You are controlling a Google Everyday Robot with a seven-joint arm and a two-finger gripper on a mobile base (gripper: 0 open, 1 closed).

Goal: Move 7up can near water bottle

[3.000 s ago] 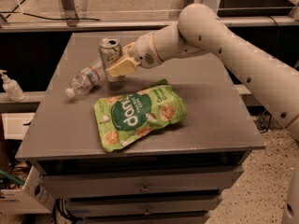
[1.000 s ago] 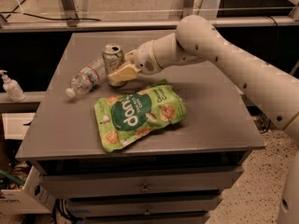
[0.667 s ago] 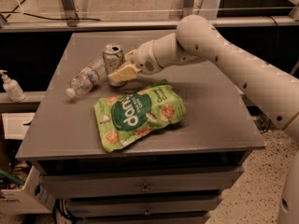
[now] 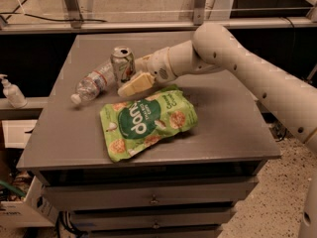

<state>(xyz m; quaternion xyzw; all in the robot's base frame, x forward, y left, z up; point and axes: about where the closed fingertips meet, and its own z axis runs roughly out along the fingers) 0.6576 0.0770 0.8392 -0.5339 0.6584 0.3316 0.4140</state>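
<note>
The 7up can stands upright on the grey table, at its back left. The water bottle lies on its side right beside the can, touching or almost touching it, with its white cap toward the front left. My gripper reaches in from the right and straddles the can. Its near cream finger sits just in front of the can's base, with a small gap to the can. The far finger is mostly visible to the right of the can. The gripper looks open.
A large green snack bag lies flat in the middle of the table, just in front of the gripper. A white pump dispenser bottle stands on a ledge off the table's left side. Drawers sit below the table's front edge.
The can came down a little toward the front right and now stands by the bottle. Over the last second the near finger has drawn slightly away from the can.
</note>
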